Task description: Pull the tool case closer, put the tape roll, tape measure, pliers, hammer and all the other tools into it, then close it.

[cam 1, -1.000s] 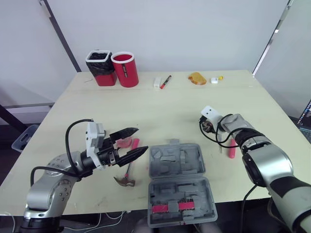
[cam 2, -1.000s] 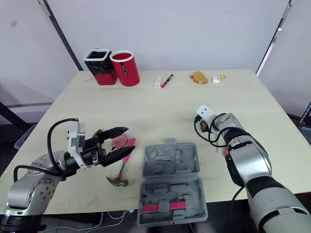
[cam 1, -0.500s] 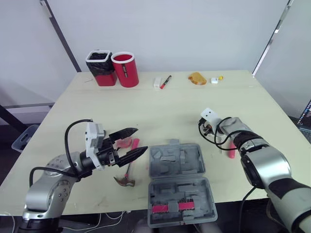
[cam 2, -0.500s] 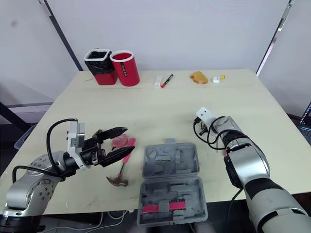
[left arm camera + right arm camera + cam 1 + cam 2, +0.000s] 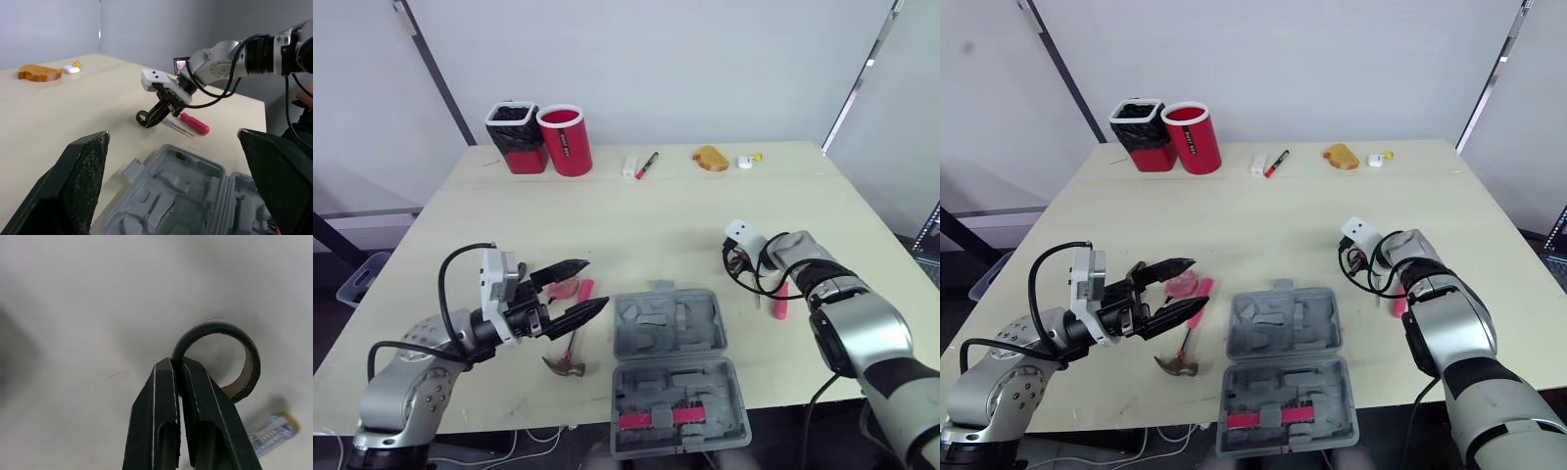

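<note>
The grey tool case (image 5: 672, 338) lies open at the table's front edge, with red-handled tools (image 5: 656, 419) in its near half. To its right, my right gripper (image 5: 736, 260) is shut on the wall of the black tape roll (image 5: 217, 328), held low over the table (image 5: 143, 118). A red screwdriver (image 5: 781, 302) lies just right of it. My left gripper (image 5: 597, 284) is open, left of the case, above the hammer (image 5: 568, 357) and a pink tool (image 5: 564, 287). Nothing is between its fingers.
A black cup (image 5: 516, 137) and a red cup (image 5: 566, 139) stand at the back left. A white block (image 5: 629, 166), a marker (image 5: 647, 164), an orange piece (image 5: 711, 158) and a small white item (image 5: 745, 163) lie along the far edge.
My right gripper has drifted slightly to the right and closed on the tape roll. The left arm has shifted a little leftward, still open.
</note>
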Robot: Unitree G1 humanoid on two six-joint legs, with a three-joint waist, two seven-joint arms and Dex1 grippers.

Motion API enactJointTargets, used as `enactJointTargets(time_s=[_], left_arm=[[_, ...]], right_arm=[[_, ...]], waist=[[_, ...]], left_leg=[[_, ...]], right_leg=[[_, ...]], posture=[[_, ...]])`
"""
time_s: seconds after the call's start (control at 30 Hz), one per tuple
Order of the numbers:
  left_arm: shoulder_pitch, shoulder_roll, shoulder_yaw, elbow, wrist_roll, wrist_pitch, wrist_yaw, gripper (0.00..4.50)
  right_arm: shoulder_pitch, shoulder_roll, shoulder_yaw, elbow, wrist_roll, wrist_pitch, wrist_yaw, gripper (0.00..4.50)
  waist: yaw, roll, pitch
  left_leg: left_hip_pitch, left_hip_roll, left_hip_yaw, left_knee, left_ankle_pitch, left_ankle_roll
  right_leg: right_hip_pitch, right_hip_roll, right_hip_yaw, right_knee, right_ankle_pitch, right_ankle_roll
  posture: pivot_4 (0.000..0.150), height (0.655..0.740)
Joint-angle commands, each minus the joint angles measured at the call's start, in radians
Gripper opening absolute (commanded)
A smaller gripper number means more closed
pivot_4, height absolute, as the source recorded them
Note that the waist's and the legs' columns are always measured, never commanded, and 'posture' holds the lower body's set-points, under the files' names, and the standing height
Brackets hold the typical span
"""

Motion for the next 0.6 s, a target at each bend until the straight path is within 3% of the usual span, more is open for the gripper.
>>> enactJointTargets(time_s=[0.03, 0.17, 0.4, 0.6], left_arm=[[-0.011, 0.005, 0.0, -0.028, -0.023, 0.001, -0.021, 4.5], [-0.009, 0.007, -0.006, -0.027, -0.025, 0.006, -0.043, 4.5], [0.012, 0.019, -0.014, -0.045, -0.026, 0.013, -0.078, 4.5], [0.038, 0.037, -0.001, -0.045, -0.028, 0.009, -0.104, 4.5]], right_arm=[[-0.028, -0.035, 0.034, -0.111, -0.005, 0.016, 0.147, 0.13], [0.041, -0.087, 0.084, -0.322, -0.014, 0.077, 0.267, 0.13], [0.326, -0.294, 0.162, -1.078, -0.013, 0.352, 0.482, 0.13], [0.424, -0.405, 0.214, -1.448, -0.026, 0.507, 0.517, 0.13]], waist=[[0.0, 0.0, 0.0], [0.001, 0.0, 0.0], [0.018, 0.001, 0.001], [0.021, 0.001, 0.001]], left_leg=[[0.0, 0.0, 0.0, 0.0, 0.0, 0.0], [0.0, 0.0, 0.0, 0.0, 0.0, 0.0], [-0.002, 0.0, -0.003, 0.0, 0.0, 0.0], [0.0, 0.0, -0.002, 0.0, 0.0, 0.0]], right_leg=[[0.0, 0.0, 0.0, 0.0, 0.0, 0.0], [0.0, 0.0, 0.0, 0.0, 0.0, 0.0], [0.0, 0.0, -0.002, -0.001, 0.0, 0.0], [0.0, 0.0, -0.002, -0.001, -0.001, -0.002]], posture=[[0.15, 0.74], [0.15, 0.74], [0.15, 0.74], [0.15, 0.74]])
